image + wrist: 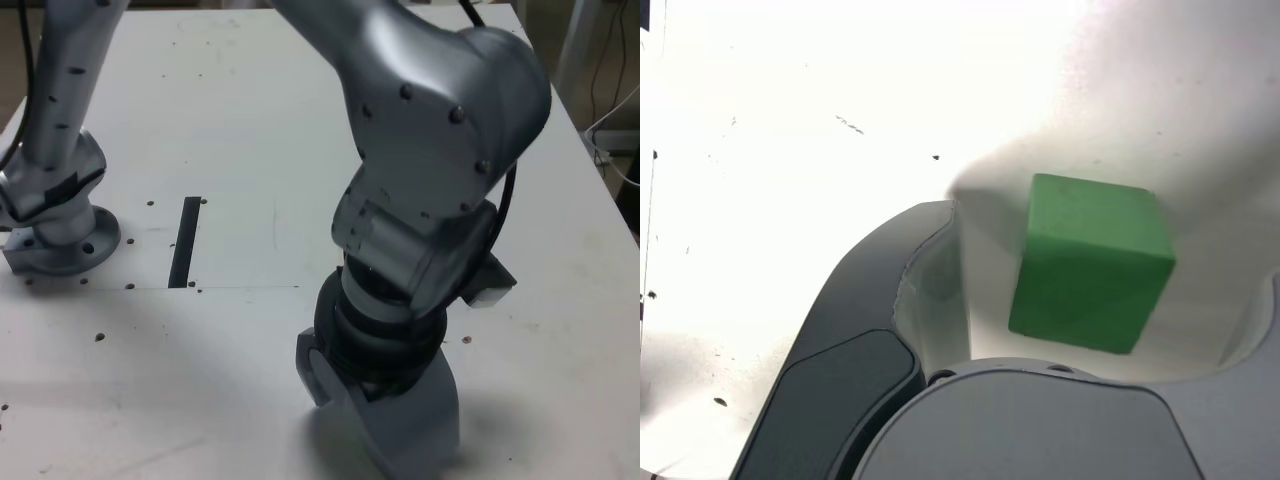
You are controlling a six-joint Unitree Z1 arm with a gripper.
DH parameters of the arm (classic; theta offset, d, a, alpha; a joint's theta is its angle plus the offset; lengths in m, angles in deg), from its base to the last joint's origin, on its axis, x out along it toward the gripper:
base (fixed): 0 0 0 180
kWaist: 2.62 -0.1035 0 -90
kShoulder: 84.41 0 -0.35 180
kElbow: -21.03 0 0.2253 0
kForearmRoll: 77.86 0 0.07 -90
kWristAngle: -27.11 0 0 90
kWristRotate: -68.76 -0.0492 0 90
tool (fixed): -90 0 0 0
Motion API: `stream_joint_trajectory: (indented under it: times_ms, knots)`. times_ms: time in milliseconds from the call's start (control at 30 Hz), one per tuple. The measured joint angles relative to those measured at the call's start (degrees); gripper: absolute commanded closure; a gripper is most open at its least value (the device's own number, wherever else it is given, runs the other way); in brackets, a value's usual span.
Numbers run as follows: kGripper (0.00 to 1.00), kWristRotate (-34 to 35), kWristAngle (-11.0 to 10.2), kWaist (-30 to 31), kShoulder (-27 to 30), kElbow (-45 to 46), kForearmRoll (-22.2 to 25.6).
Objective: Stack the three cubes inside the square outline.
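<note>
Nearest in the exterior view, the silver arm (430, 130) comes down from the top and bends toward the table, a black cable (508, 200) running along its right side. Below the arm's dark wrist, the gripper (1115, 243) points down at the white table (880, 80), in the front part of the exterior view, right of centre. It is released: its jaws stand spread, and nothing is grasped.

The wrist view shows the green cube (1092, 262) between the jaws, on the table, with a gap on either side, touching neither of them. Its paler face catches the light while the other visible face is darker. Soft shadows fall on the table around it.

Farther back in the exterior view, a straight black strip (184, 242) lies on the table, left of the gripper. To the strip's left stands a second arm's round base (68, 245). Small dark spots dot the table around both. Beyond the table's right edge, a thin white cable (606, 160) curves in front of the darker background.
</note>
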Motion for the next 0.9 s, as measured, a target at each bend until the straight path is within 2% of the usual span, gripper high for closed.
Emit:
stream_joint_trajectory:
  times_ms: [300,433,900]
  knots:
    - [0.6,3.34,-2.41,2.34,-0.34,-2.78,4.76]
    - [0.71,3.82,-2.81,3.41,-0.39,-4.03,5.56]
    - [0.72,4.53,-2.86,4.48,-1.1,-5.61,7.01]
